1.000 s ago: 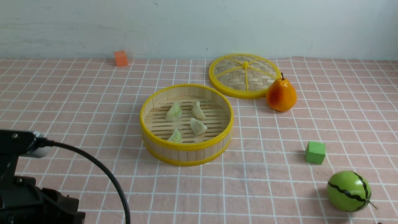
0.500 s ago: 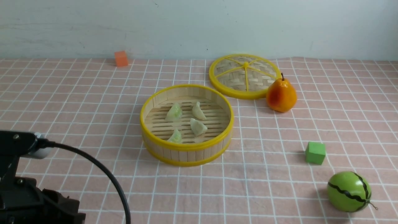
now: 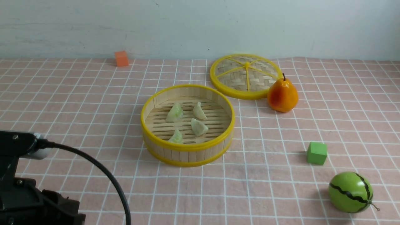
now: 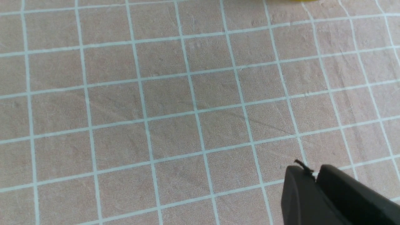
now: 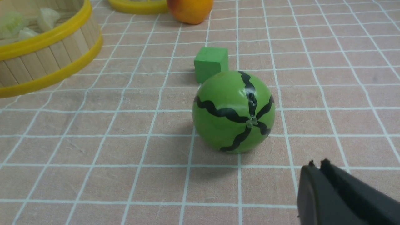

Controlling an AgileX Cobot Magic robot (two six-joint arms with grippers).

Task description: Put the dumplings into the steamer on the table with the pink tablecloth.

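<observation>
Four small translucent toy dumplings, two pale green (image 3: 175,112) (image 3: 176,137) and two whitish (image 3: 199,111) (image 3: 199,127), lie apart from one another inside a round bamboo steamer (image 3: 188,155). The steamer is a shallow basket with pale slatted walls, yellow rims and a slatted floor, and the dumplings rest on that floor. The two green ones are on the left, one farther back and one near the front wall; the two whitish ones are on the right, one behind the other. The basket stands upright on a table covered by a pink tablecloth (image 3: 265,193) with a grid of thin white lines.

Behind the steamer and to its right lies the woven steamer lid (image 3: 247,78), a yellow-rimmed disc with yellow spokes, off the basket. An orange pear (image 3: 282,96) stands at the lid's right edge. Toward the front right are a green cube (image 3: 317,153) and, nearer, a round toy watermelon (image 3: 350,192) with dark wavy stripes. An orange block (image 3: 121,58) sits at the far left, by the wall.

The left gripper (image 4: 312,175) has its fingers pressed together, holding nothing. The right gripper (image 5: 318,165) likewise has its fingertips together, empty, above the cloth.
</observation>
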